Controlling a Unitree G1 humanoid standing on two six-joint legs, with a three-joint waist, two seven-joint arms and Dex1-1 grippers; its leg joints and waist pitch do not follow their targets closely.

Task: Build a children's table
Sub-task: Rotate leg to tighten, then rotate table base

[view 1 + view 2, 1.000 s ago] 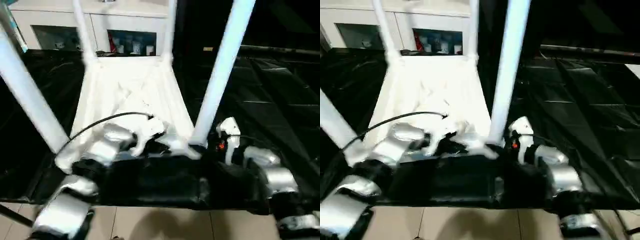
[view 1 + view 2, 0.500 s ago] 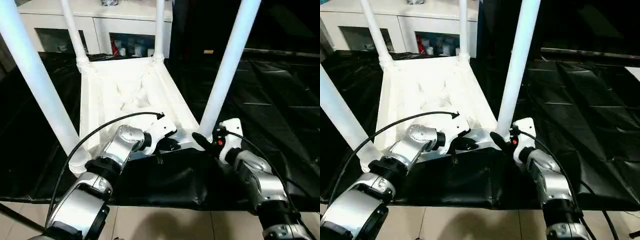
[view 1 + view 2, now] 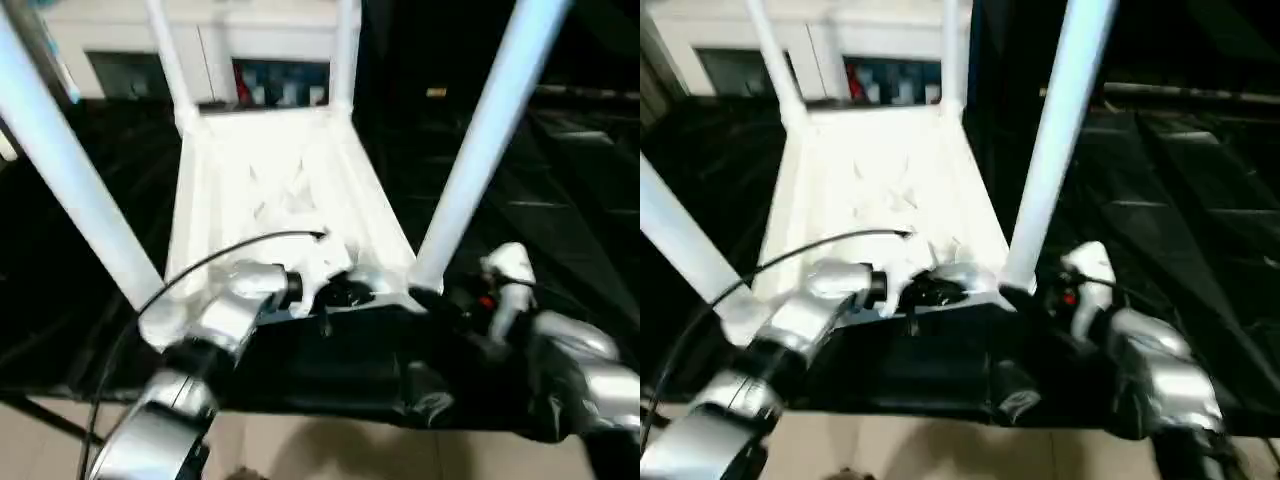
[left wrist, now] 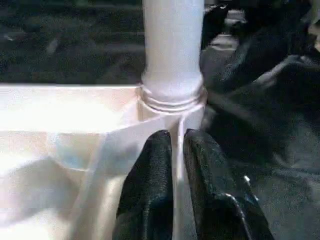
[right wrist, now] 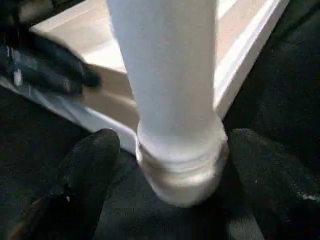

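The children's table [image 3: 280, 190] is lying inverted on the black-cloth work table [image 3: 560, 190], its near rim at the near edge, all four legs standing up in the corner sockets; the left gripper [image 4: 176, 150] is pinching the thin near rim beside the near right leg [image 3: 480, 160], fingers almost together with the rim wall between them; the right gripper [image 5: 175, 160] is standing wide open, one finger [image 5: 90, 165] on each side of that leg's base, touching neither side as far as can be judged.

Risk: the table is sitting close to the near edge, so a tug from the left grip could be dragging it off; a leg not fully seated could be leaning or working loose; cause would be uneven pull.

Containers: none present except a background cabinet [image 3: 270, 75], contents indistinct.
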